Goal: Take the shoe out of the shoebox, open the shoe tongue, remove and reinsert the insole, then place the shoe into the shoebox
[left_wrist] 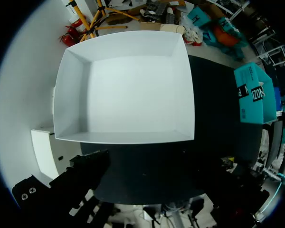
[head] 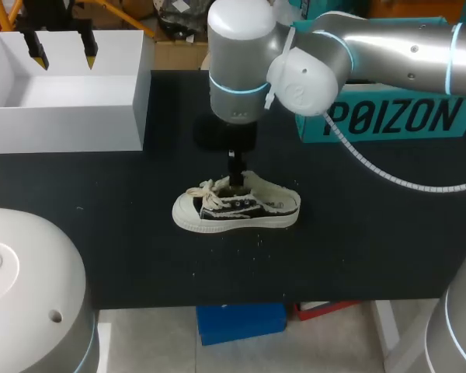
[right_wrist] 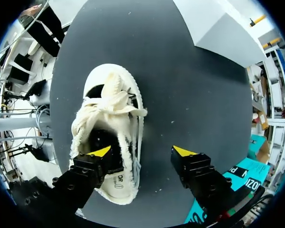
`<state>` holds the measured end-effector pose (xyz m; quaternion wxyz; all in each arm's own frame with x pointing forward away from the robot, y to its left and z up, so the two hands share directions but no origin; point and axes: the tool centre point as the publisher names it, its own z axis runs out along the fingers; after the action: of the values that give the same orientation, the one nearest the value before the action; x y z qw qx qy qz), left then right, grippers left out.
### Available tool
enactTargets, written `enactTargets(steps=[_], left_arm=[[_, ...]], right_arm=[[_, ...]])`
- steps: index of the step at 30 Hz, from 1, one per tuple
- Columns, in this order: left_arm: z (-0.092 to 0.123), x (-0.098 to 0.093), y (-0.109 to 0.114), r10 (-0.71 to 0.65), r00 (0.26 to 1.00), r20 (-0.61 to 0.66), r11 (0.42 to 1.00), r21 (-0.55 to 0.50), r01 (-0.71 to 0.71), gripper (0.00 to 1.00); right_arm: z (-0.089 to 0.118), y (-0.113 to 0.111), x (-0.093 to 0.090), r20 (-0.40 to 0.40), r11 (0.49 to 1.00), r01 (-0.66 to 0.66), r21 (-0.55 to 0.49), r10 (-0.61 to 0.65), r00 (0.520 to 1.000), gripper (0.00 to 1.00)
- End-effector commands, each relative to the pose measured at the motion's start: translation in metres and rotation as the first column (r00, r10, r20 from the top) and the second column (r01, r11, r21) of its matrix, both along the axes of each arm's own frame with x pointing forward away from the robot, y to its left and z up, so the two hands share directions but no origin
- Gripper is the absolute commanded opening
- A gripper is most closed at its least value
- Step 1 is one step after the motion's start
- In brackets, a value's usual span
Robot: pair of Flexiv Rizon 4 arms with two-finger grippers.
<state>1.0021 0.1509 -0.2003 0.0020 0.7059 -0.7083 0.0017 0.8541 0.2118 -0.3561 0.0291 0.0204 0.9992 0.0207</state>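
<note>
A white canvas shoe with dark side panels and loose white laces lies on its sole in the middle of the black table, toe pointing left. My right gripper hangs over its opening, just behind the laces. In the right wrist view the right gripper stands open. One yellow fingertip is over the shoe's opening, the other is beside the shoe over bare table, holding nothing. The white shoebox stands empty at the back left. My left gripper hovers open above the shoebox.
A teal box stands at the back right behind my right arm, also seen in the left wrist view. Small white specks lie on the tabletop around the shoe. Bare black table stretches in front of and to the right of the shoe.
</note>
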Motion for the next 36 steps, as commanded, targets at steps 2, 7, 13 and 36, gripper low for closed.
enactTargets(steps=[2,7,13,36], left_arm=[[0.000,0.000,-0.001,0.002,1.000,-0.002,1.000,0.003,-0.002,1.00],[0.000,0.000,-0.001,0.002,1.000,-0.002,1.000,0.003,-0.002,1.00],[0.000,0.000,-0.001,0.002,1.000,-0.002,1.000,0.003,-0.002,1.00],[0.000,0.000,-0.001,0.002,1.000,-0.002,1.000,0.003,-0.002,1.00]], right_arm=[[0.038,-0.023,-0.020,0.009,0.990,-0.018,0.143,0.017,1.000,1.00],[0.055,-0.029,-0.028,0.008,0.953,-0.078,0.293,0.079,0.997,1.00],[0.068,-0.043,-0.030,-0.012,0.886,-0.115,0.450,0.135,0.991,1.00],[0.072,-0.048,-0.030,-0.030,0.858,-0.141,0.494,0.179,0.983,1.00]])
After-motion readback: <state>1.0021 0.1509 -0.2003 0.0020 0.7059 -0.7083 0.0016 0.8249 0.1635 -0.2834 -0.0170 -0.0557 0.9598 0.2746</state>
